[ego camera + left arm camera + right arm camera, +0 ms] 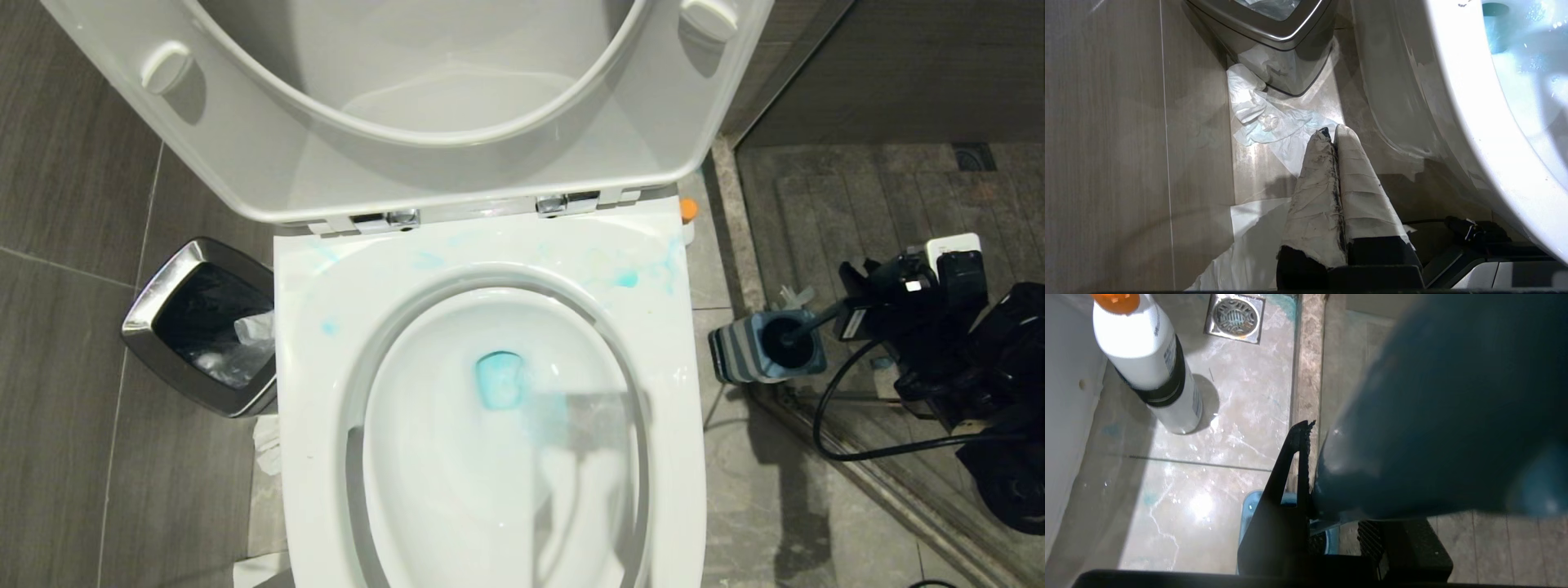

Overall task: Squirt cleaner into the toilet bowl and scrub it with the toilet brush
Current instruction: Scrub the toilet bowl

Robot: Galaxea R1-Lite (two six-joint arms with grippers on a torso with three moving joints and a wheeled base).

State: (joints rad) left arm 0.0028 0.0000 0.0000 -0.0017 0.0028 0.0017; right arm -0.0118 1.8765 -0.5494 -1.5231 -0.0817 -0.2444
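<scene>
The white toilet bowl [326, 392] stands open with its lid up, and teal-blue liquid pools in the basin and smears the rim. To its right, the toilet brush [820, 320] sits in its striped grey-blue holder [759, 347]. My right gripper [853, 314] is at the handle. In the right wrist view the dark teal handle [1433, 416] fills the space between the black fingers [1300, 457], which press against it. The cleaner [1151, 375], a white bottle with an orange cap, stands on the floor by the toilet's right rear corner [689, 209]. My left gripper [1333, 132] hangs shut low beside the toilet.
A steel-rimmed bin [200, 327] with a black liner stands left of the toilet, with crumpled tissue [1274, 122] on the floor by it. A floor drain [1236, 312] lies behind the bottle. A stone threshold [727, 229] borders the shower area on the right. A black cable [824, 425] loops near the holder.
</scene>
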